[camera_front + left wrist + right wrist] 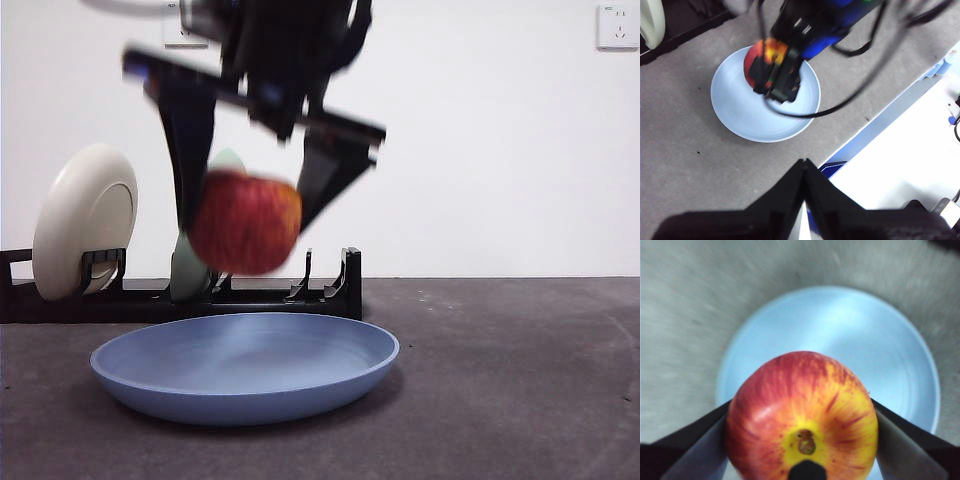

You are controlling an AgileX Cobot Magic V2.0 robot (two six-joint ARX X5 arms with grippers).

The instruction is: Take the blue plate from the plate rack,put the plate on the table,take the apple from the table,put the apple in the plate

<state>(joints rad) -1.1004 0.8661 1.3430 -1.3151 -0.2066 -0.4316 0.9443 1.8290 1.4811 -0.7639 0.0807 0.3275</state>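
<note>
The red, yellow-streaked apple (245, 222) hangs in the air above the blue plate (245, 365), with my right gripper (250, 205) shut on its sides. In the right wrist view the apple (802, 415) fills the space between the jaws of the right gripper (802, 440), and the blue plate (840, 330) lies directly beneath. The plate rests flat on the grey table (520, 380), in front of the black plate rack (150, 300). My left gripper (804, 165) is shut and empty, high over the table, looking down on the plate (740, 115) and the apple (754, 57).
A cream plate (85, 220) stands upright in the rack's left end, and a pale green plate (190, 270) stands behind the apple. In the left wrist view the table's edge and a white surface (910, 150) lie beside the plate.
</note>
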